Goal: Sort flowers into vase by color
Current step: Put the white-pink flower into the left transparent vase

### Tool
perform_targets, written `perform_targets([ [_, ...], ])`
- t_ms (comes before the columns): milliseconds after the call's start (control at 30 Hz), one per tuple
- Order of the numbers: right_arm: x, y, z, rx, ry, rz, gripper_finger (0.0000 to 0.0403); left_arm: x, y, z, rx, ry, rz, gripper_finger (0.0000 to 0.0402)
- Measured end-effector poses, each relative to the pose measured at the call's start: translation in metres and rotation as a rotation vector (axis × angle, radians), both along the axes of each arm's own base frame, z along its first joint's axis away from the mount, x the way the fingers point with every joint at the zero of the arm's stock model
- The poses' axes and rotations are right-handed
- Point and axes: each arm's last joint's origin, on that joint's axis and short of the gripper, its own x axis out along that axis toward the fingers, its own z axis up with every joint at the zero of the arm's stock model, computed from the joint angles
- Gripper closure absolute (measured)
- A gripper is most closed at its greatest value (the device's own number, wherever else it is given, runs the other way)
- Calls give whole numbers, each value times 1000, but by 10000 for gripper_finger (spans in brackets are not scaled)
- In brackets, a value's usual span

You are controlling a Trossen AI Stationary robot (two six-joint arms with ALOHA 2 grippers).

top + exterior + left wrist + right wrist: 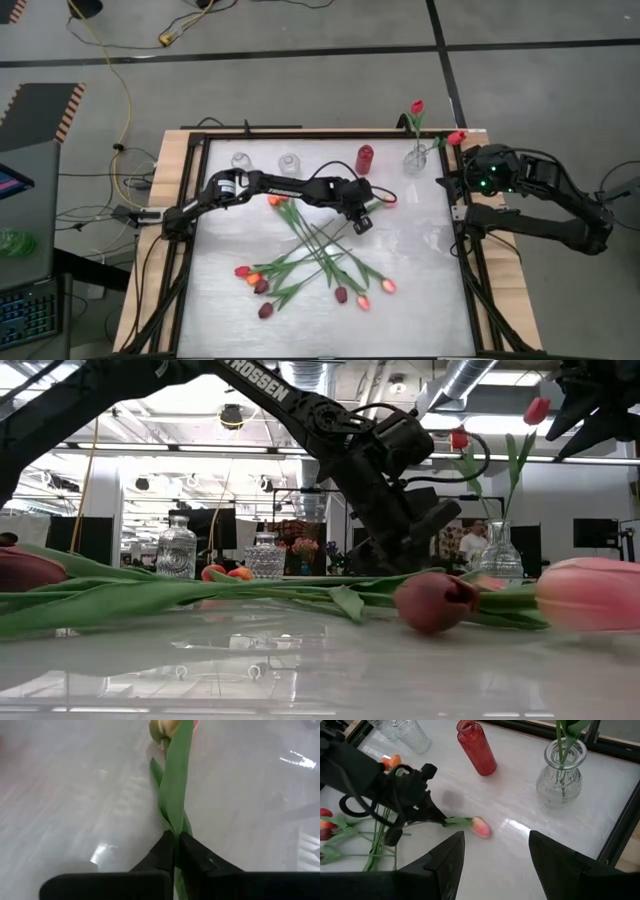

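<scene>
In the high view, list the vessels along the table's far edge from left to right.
First clear glass vase → second clear glass vase → red bottle vase → clear glass vase holding two red tulips.

Grey floor [300, 80] with black lines; bright ceiling ducts [460, 380].

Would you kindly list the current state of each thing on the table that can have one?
left gripper: shut on the pink tulip's stem
pink tulip: lying on the table, held by the stem
right gripper: open, empty, at the table's right edge
clear vase: upright, holding two red tulips
red vase: upright, empty
two glass jars: upright, empty
remaining tulips: lying piled on the table
</scene>
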Motion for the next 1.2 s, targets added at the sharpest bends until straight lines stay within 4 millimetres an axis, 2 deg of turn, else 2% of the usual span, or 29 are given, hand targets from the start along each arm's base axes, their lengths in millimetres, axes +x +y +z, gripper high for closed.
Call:
perform_targets([
  [167, 0, 0, 0, 0, 0, 0, 154, 0, 8, 5, -55, -26, 1, 400],
  [367, 0, 0, 0, 0, 0, 0, 154, 7, 14, 20, -77, -92, -9, 401],
  [800, 0, 0, 0, 0, 0, 0, 154, 22, 28, 80, -27, -263, -14, 401],
  [1000, 0, 0, 0, 0, 0, 0, 154, 10, 36, 120, 8, -327, -11, 401],
  [1200, 0, 0, 0, 0, 0, 0, 154, -15, 37, 157, 104, -342, -4, 401],
])
